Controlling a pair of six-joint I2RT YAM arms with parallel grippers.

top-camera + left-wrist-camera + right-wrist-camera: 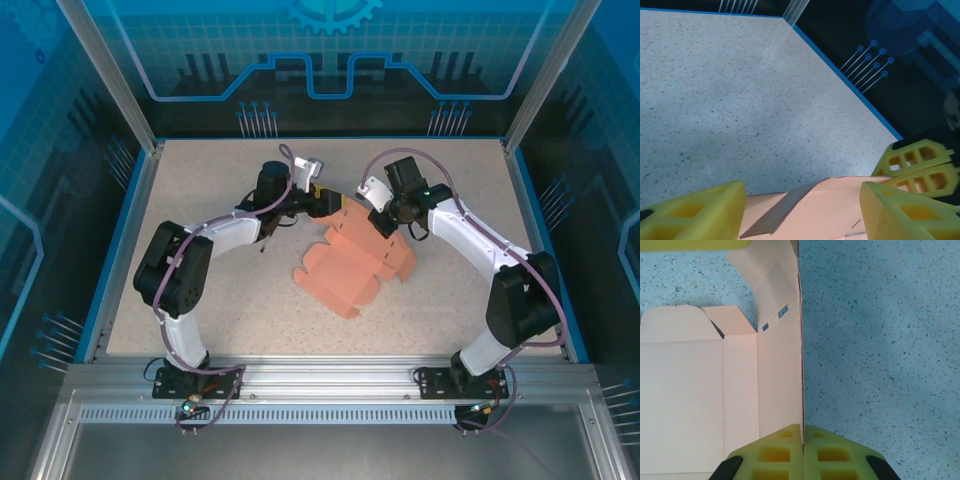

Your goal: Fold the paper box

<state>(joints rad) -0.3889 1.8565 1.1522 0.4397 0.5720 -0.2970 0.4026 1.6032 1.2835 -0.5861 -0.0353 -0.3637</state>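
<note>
The paper box (pixel 350 265) is a salmon-pink flat cut-out lying mid-table, with its far side lifted. My right gripper (pixel 383 215) is shut on a raised panel's thin edge; in the right wrist view the card (pixel 700 390) stands edge-on between the closed yellow fingertips (pixel 803 436). My left gripper (pixel 318 200) is at the box's far left corner. In the left wrist view it (pixel 802 202) stands open, its yellow fingers (pixel 695 212) set wide on either side of a pink flap (pixel 815 210) without pressing it. The right gripper's fingers (pixel 920 167) show just beyond.
The speckled table (pixel 200 300) is bounded by a low blue rim (pixel 840 75) and dark, blue-patterned enclosure walls. Both arms reach inward from their bases at the near edge. Bare surface lies to the left, right and front of the box.
</note>
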